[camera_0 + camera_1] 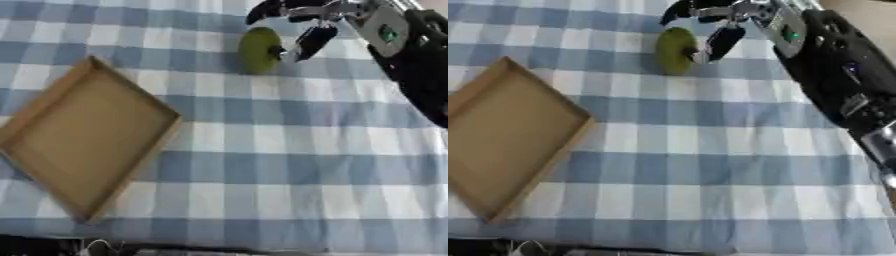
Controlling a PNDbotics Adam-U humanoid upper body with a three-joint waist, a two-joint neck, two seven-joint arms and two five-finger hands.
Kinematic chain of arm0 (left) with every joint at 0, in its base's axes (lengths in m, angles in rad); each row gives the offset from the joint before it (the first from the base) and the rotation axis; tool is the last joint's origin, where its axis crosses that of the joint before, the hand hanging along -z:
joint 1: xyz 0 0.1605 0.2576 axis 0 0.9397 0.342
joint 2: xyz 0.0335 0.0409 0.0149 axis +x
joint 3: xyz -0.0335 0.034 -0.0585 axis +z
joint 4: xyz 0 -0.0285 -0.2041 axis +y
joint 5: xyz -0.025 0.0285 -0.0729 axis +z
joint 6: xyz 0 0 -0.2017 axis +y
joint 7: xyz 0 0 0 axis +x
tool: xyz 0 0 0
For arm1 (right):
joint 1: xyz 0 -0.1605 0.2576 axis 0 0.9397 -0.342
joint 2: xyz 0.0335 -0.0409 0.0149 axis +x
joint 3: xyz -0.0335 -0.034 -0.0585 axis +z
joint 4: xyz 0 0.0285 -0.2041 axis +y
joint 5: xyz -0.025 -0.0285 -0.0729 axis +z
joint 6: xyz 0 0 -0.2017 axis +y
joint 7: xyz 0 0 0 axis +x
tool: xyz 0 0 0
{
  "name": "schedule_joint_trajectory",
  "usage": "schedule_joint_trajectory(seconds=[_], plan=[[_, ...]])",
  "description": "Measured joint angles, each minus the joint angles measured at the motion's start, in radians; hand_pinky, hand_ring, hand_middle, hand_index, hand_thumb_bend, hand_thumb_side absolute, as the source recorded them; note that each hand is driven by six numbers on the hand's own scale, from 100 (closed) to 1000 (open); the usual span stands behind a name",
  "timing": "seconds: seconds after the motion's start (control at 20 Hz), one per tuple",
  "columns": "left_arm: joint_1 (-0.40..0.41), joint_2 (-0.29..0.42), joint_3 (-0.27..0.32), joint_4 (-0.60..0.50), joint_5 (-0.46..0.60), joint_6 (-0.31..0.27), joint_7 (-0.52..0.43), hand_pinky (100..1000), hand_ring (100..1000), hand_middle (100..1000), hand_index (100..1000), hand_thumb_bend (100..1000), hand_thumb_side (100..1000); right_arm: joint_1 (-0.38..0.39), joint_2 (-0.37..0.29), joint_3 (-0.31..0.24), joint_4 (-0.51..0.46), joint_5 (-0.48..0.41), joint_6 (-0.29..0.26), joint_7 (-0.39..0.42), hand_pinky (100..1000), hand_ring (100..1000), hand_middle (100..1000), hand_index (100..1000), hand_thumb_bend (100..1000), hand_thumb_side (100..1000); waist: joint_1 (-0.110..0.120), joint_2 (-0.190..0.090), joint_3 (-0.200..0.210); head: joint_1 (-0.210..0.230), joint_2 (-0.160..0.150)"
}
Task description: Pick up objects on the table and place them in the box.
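Two items of interest lie on the blue-and-white checked tablecloth (289,150) in the left eye view. First, a round yellow-green fruit-like object (259,50) sits near the far edge, right of centre, resting on the cloth. Second, a shallow brown cardboard box (87,137) with low walls lies at the left, turned at an angle so one corner points toward the far side; nothing is seen inside it. The fruit-like object and the box are well apart. The robot's right hand (306,22), black with silver parts, enters from the upper right corner. Its fingers are spread and curve down around the far and right sides of the green object; one dark finger (313,42) hangs just beside the object's right flank, at or very near contact. The object is not clamped. The black forearm runs down the right edge.

Right eye view: same arrangement, shifted leftward. The green object (675,50) stands on the cloth, the right hand (724,17) arched over and beside it with fingers apart. The box (500,135) is cut by the left edge. The left hand shows in neither view.
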Motion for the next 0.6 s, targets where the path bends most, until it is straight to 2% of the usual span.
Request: schedule_joint_trajectory(seconds=[0.4,0.55,0.6], plan=[[-0.009,-0.007,-0.001,0.000,0.004,-0.002,-0.004,611,647,641,790,213,453,-0.004,0.027,-0.020,0.060,0.070,-0.006,-0.006,1000,1000,932,1000,100,595,-0.003,0.007,0.006,-0.003,-0.004],[-0.011,-0.007,-0.004,0.000,0.006,-0.002,-0.004,611,648,639,789,213,453,-0.010,0.034,-0.025,0.073,0.074,-0.006,-0.006,1000,1000,851,1000,100,526,-0.003,0.007,0.006,-0.004,-0.004],[-0.012,-0.007,-0.005,0.000,0.007,-0.002,-0.004,611,648,639,789,213,453,-0.010,0.037,-0.026,0.076,0.074,-0.008,-0.008,1000,1000,781,958,100,456,-0.003,0.007,0.006,-0.004,-0.004]])
